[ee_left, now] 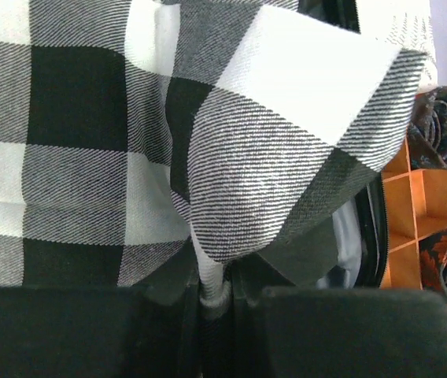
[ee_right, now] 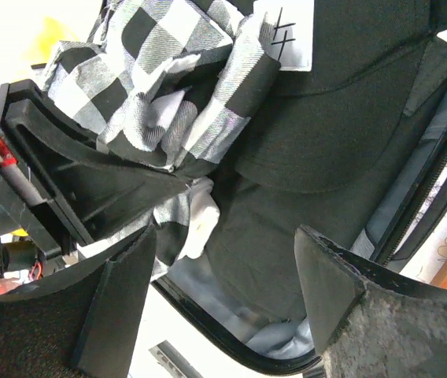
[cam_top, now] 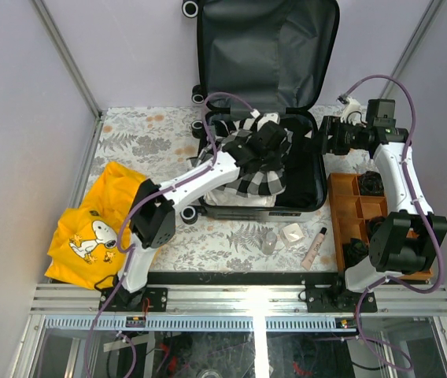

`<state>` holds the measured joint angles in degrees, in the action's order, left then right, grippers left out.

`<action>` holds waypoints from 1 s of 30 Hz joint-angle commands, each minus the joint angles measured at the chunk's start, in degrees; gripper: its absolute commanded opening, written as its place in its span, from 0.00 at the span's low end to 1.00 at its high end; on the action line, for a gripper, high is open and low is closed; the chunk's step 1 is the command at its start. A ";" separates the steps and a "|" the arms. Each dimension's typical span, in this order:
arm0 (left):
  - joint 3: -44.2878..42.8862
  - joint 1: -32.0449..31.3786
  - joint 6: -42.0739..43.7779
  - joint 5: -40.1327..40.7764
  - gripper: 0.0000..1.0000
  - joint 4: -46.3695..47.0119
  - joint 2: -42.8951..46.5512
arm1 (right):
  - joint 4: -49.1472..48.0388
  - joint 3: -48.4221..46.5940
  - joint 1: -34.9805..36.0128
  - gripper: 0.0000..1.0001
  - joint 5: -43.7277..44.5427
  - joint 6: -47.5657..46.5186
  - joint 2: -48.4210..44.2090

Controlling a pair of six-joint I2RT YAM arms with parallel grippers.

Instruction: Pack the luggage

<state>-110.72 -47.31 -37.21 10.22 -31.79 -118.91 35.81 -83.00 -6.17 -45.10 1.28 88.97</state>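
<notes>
luggage | directly below left gripper (pinching checked cloth)

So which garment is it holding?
The black-and-white checked garment, pinched in the left jaws over the suitcase; the yellow Snoopy shirt lies loose on the table.

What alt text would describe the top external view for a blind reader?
The left gripper holds a black-and-white checked cloth over the open luggage. The right gripper hovers open at its right edge; a yellow shirt lies far to the left.
</notes>
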 commanded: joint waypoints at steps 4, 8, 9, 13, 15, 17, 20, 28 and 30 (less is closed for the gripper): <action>-2.19 -0.62 2.68 -1.11 0.52 6.67 3.65 | 1.87 0.62 -0.15 0.77 0.68 -1.68 -1.69; 8.07 4.60 10.78 -9.43 0.72 11.92 13.77 | 1.19 2.98 0.08 0.77 -3.95 0.01 -1.84; 9.64 6.41 13.46 -11.12 0.76 11.71 16.17 | 0.87 4.02 0.37 0.77 -4.85 0.52 -1.93; 17.74 15.37 24.31 -18.83 0.82 9.86 25.45 | -0.10 7.52 2.63 0.77 -7.11 1.75 -2.17; 21.05 21.00 29.96 -25.30 0.83 7.45 28.85 | -1.26 9.52 5.27 0.77 -7.31 2.75 -2.57; 23.40 26.76 34.78 -31.78 0.83 4.42 30.78 | -2.86 11.52 8.12 0.76 -6.56 3.73 -2.82; 25.28 31.57 41.19 -34.07 0.83 0.76 31.24 | -4.35 12.67 11.15 0.76 -3.78 3.40 -2.12; 28.15 32.63 43.21 -38.02 0.73 -0.98 27.24 | -3.51 10.48 11.54 0.67 -1.16 3.07 3.18; 28.91 32.36 42.87 -39.01 0.69 -1.64 26.21 | -2.63 9.56 11.48 0.50 -1.72 2.67 3.39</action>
<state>-83.11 -14.63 3.73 -24.23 -31.83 -90.78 33.15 -70.57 5.43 -46.89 4.03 91.83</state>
